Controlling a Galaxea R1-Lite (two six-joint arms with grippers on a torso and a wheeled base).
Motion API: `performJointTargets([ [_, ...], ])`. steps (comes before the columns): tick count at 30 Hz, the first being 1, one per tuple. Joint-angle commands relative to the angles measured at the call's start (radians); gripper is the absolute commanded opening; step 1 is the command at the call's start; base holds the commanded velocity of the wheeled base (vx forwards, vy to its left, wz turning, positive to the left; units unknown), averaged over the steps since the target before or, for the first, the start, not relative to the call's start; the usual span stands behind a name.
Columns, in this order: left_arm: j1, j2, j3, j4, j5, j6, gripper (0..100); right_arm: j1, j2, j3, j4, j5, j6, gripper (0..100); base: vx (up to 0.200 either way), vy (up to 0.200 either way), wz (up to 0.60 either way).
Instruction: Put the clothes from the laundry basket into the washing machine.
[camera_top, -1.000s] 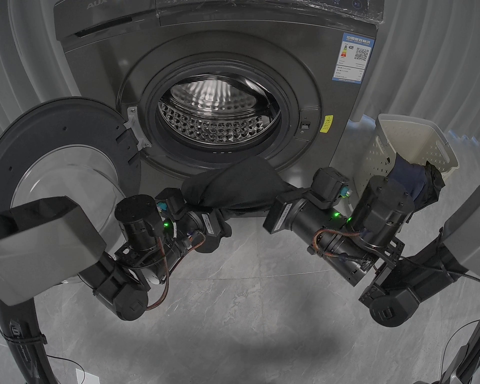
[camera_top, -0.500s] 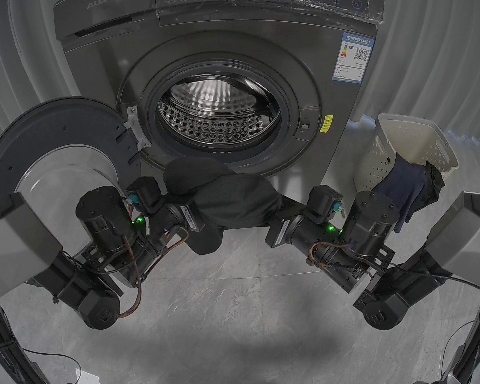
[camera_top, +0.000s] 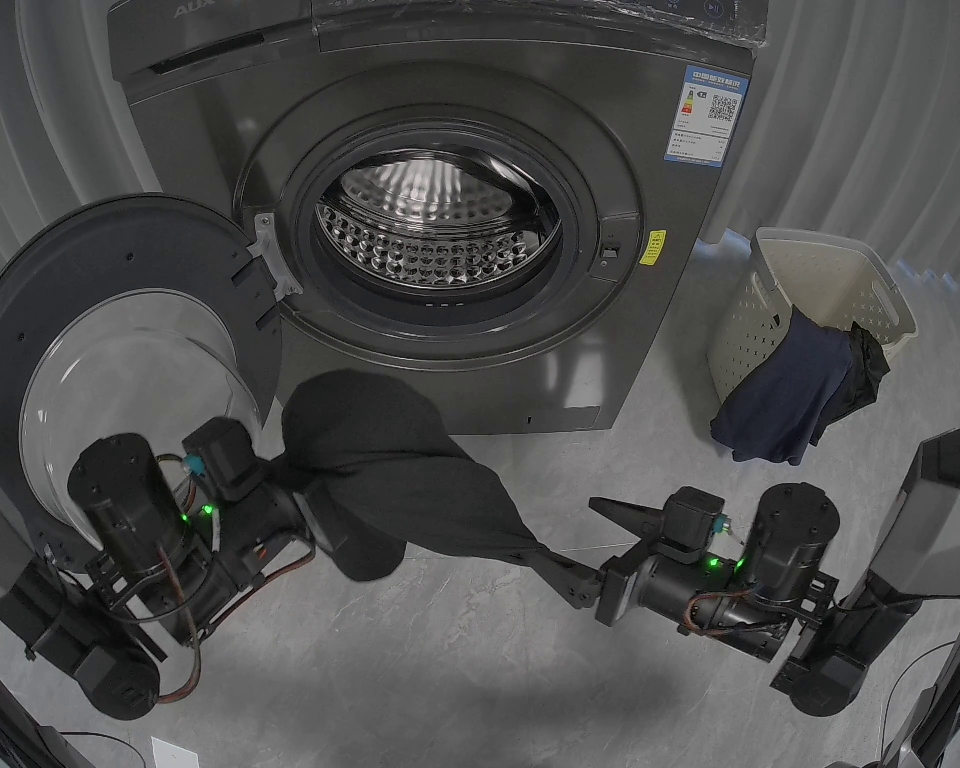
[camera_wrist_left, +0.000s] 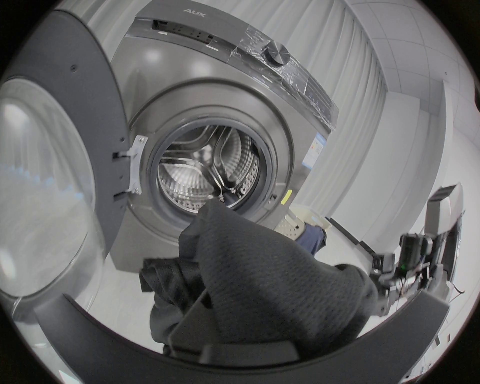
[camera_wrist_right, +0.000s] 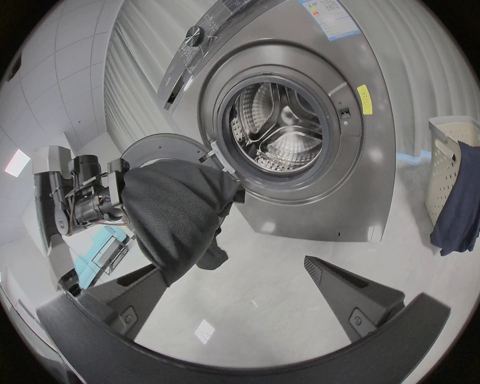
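One black garment (camera_top: 400, 480) slung low before the one washing machine (camera_top: 600, 150), bunched end clamped in left gripper (camera_top: 318, 505), tip touching right gripper (camera_top: 592, 550) – jaws spread wide, one laundry basket (camera_top: 850, 270) – two dark clothes (camera_top: 790, 390) over its rim

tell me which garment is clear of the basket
The big black one, up in mid-air; the navy one and a dark piece drape the basket rim.
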Motion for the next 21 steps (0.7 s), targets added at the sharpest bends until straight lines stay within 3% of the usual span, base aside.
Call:
performJointTargets([
  [1, 0.018, -0.053, 0.103, -0.006, -0.014, -0.002, 0, -0.087, -0.072, 0.082, -0.018, 0.045, 0.017, 100, 0.0, 0.0, 0.0],
  [5, 0.031, -0.036, 0.106, -0.006, -0.012, 0.001, 0, -0.11, -0.103, 0.092, -0.019, 0.078, 0.019, 100, 0.0, 0.0, 0.0],
  [11, 0.032, 0.021, 0.095, -0.012, -0.011, 0.013, 0, -0.033, -0.175, 0.105, -0.018, 0.094, 0.076, 100, 0.0, 0.0, 0.0],
  [15, 0.034, 0.065, 0.092, -0.053, 0.009, 0.013, 0, -0.017, -0.172, 0.068, -0.015, 0.08, 0.077, 100, 0.0, 0.0, 0.0],
  [19, 0.037, 0.085, 0.092, -0.098, 0.031, 0.018, 0, -0.144, -0.075, 0.0, -0.016, 0.0, 0.073, 100, 0.0, 0.0, 0.0],
  [21, 0.037, 0.081, 0.092, -0.096, 0.031, 0.019, 0, -0.17, -0.046, -0.029, -0.018, -0.021, 0.073, 100, 0.1, 0.0, 0.0],
])
